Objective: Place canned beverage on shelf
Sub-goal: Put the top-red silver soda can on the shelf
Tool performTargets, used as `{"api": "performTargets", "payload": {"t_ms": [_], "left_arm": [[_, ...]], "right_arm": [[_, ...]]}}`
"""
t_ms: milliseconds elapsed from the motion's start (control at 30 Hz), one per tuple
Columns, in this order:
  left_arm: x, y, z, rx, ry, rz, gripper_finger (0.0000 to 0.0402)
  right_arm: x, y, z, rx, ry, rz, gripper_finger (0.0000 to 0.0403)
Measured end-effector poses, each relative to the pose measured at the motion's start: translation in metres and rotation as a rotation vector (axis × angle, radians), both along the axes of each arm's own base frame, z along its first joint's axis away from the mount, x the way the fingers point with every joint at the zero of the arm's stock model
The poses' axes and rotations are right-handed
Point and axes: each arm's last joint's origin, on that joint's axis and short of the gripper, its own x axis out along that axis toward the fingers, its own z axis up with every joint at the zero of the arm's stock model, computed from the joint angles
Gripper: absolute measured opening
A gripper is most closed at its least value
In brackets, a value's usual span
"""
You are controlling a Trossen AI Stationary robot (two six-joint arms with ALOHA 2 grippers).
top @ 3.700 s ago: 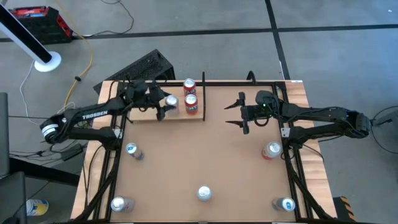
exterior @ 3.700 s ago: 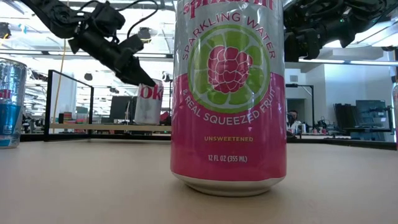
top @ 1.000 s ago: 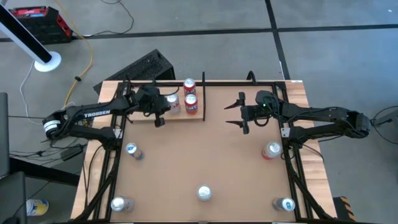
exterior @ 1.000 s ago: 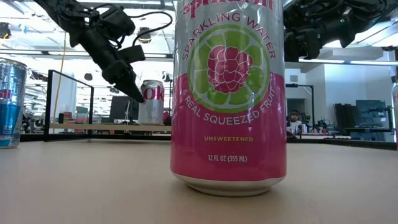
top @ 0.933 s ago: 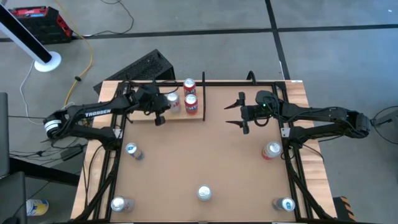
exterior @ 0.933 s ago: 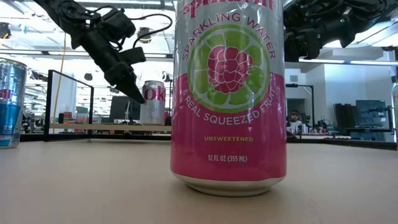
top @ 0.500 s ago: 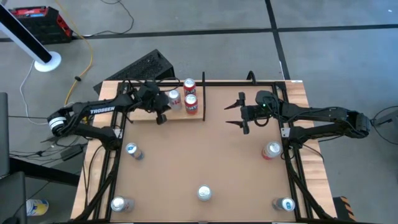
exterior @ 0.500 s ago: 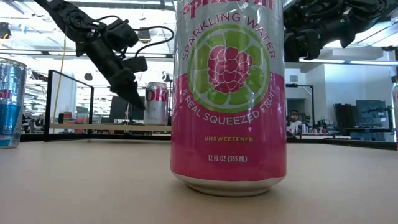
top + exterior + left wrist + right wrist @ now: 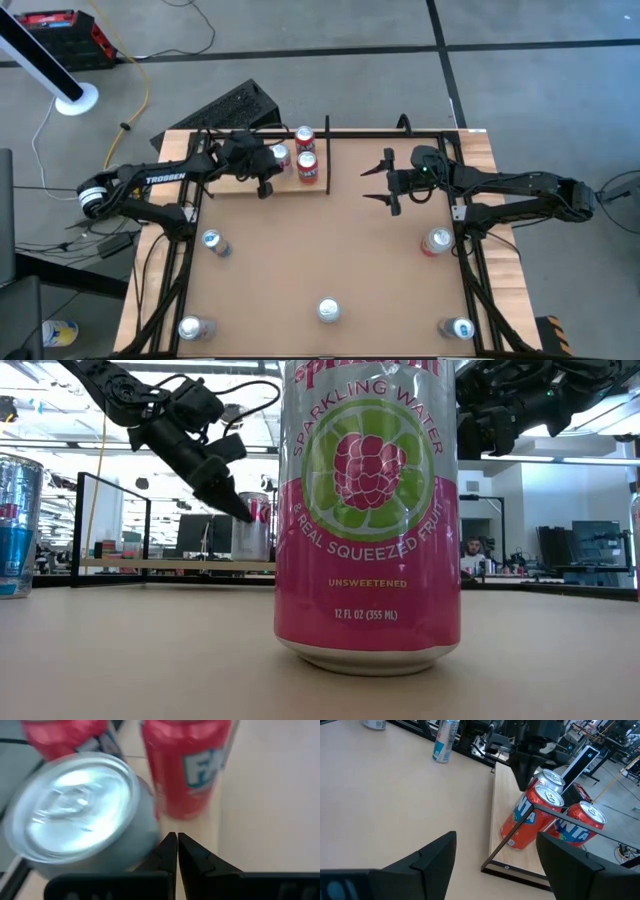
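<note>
A silver can [image 9: 281, 155] stands upright on the pale wooden shelf [image 9: 228, 188] at the table's far left, beside two red cans [image 9: 304, 137] [image 9: 308, 166]. My left gripper [image 9: 265, 186] is shut and slants down at the silver can's near side; the left wrist view shows its shut fingers [image 9: 176, 845] next to the can [image 9: 80, 815], with a red can [image 9: 187, 765] beyond. My right gripper [image 9: 385, 180] hangs open above the table to the right of the shelf, nothing between its fingers [image 9: 495, 865]. My left gripper lays the outer side of one shut finger [image 9: 165, 851] against the silver can's side wall [image 9: 150, 837]. It comes slanting down from the table's left and near side. The can stands upright on the shelf.
Several more cans stand on the brown tabletop: [image 9: 212, 240], [image 9: 328, 310], [image 9: 193, 327], [image 9: 437, 240], [image 9: 460, 327]. A pink sparkling-water can [image 9: 368, 510] fills the middle of the low view. Black rails [image 9: 520, 827] edge the shelf. A black object [image 9: 230, 105] lies behind the table.
My left gripper, open before, has shut and come down a little. The silver can has slid a little toward the far edge and the red cans, staying upright.
</note>
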Motion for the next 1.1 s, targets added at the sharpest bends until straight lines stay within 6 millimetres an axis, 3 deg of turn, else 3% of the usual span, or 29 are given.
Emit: {"api": "performTargets", "payload": {"t_ms": [567, 867, 1100], "left_arm": [[0.002, 0.007, 0.005, 0.056, -0.044, 0.176, 0.0], [0.015, 0.018, -0.021, 0.034, 0.005, 0.184, 0.0], [0.016, 0.02, -0.02, 0.067, 0.005, 0.215, 0.0]], "right_arm": [[0.0, 0.0, 0.0, -0.001, 0.001, 0.0, 0.0297], [0.002, -0.001, -0.002, 0.001, 0.008, 0.001, 0.0297], [0.013, -0.008, -0.013, -0.008, 0.02, -0.007, 0.0297]]}}
